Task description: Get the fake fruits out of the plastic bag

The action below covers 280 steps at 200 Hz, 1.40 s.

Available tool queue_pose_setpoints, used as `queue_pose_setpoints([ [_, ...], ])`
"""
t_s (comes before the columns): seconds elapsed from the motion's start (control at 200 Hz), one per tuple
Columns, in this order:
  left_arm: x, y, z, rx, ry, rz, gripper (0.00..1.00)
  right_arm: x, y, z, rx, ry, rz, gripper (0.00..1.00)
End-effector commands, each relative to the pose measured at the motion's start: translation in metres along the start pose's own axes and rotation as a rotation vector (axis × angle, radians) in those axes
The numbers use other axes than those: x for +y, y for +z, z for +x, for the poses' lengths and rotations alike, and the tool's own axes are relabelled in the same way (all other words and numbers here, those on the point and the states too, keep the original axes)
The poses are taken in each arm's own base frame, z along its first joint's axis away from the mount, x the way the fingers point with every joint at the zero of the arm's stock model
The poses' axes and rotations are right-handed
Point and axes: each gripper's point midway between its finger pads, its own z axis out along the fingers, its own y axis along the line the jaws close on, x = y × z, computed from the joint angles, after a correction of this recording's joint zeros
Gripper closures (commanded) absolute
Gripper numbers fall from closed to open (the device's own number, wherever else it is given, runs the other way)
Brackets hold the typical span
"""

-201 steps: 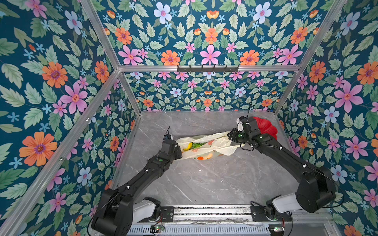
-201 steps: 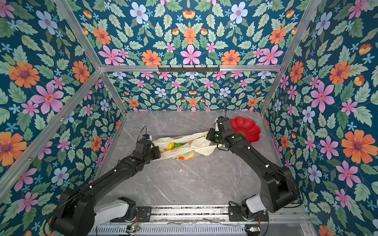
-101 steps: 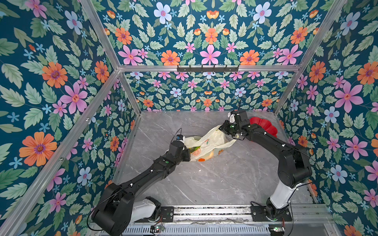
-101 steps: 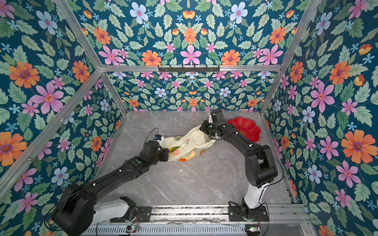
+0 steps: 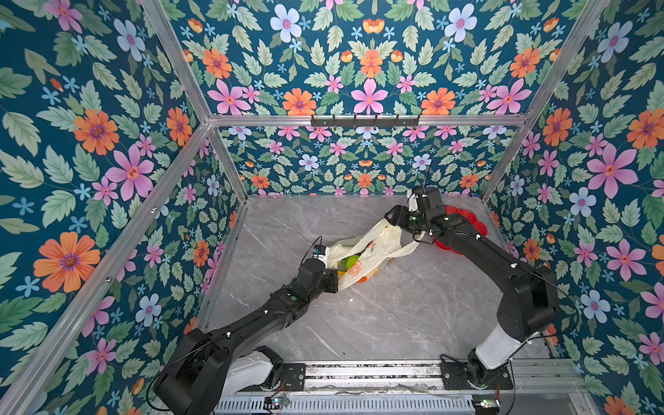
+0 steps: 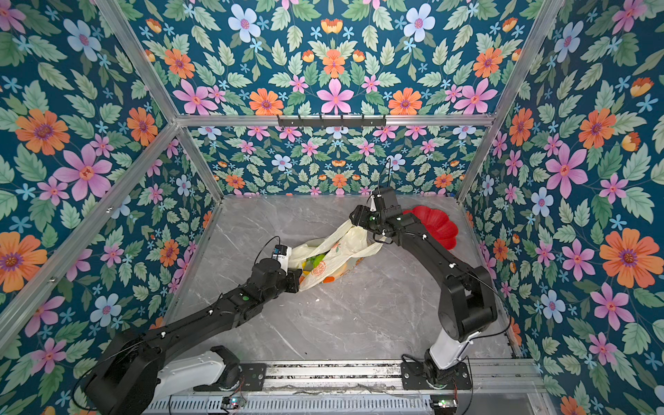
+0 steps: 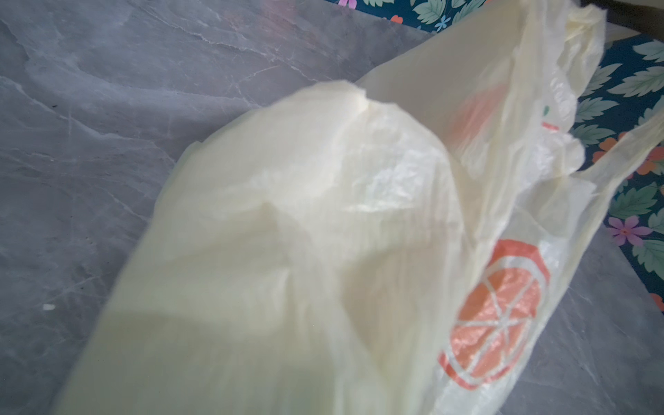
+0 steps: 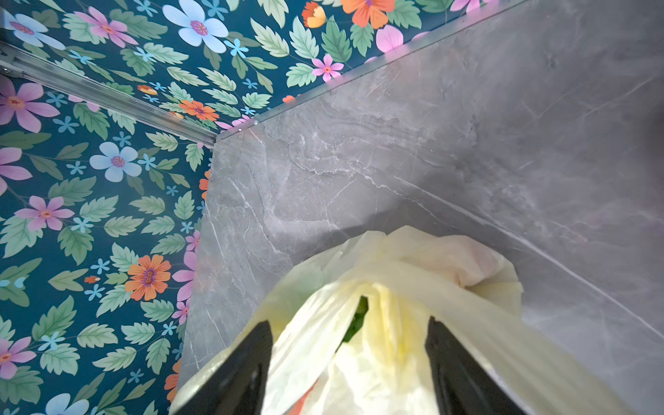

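No glossy plastic fruits (image 5: pixel 350 261) out yet; left gripper (image 5: pixel 335 276) clamps thin pale-yellow plastic bag (image 5: pixel 381 240), right gripper (image 8: pixel 348 321) jaws apart.

Both top views look steeply down; each wrist view closely faces the plastic bag (image 7: pixel 287 251).

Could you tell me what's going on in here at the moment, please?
Two robot arms are handling a plastic bag of fake fruits, stretched between them over the grey table. The left gripper is shut at the bag's lower end, apparently pinching it. The right gripper is at the handle end, jaws apart with bag film between them. No fruit is out yet; green and yellow show through the plastic. A red plate sits behind the right arm.
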Motion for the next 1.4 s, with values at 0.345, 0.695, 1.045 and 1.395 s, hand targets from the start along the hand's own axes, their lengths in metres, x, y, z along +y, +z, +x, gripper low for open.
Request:
queue_pose_setpoints([
  [0.345,-0.025,-0.006,-0.027,-0.1,0.019,0.076,1.0,0.01,-0.07,0.04,-0.087,-0.145,0.191,0.17],
  [0.695,-0.039,-0.007,-0.033,-0.122,0.052,0.082,1.0,0.008,-0.031,0.07,-0.021,-0.084,0.183,0.19],
  [1.045,-0.039,-0.007,-0.024,-0.109,0.092,0.083,1.0,-0.004,-0.002,0.075,0.031,-0.087,0.27,0.2],
  [1.395,-0.039,-0.006,-0.026,-0.119,0.09,0.075,1.0,-0.014,0.01,0.082,0.069,-0.075,0.294,0.28],
])
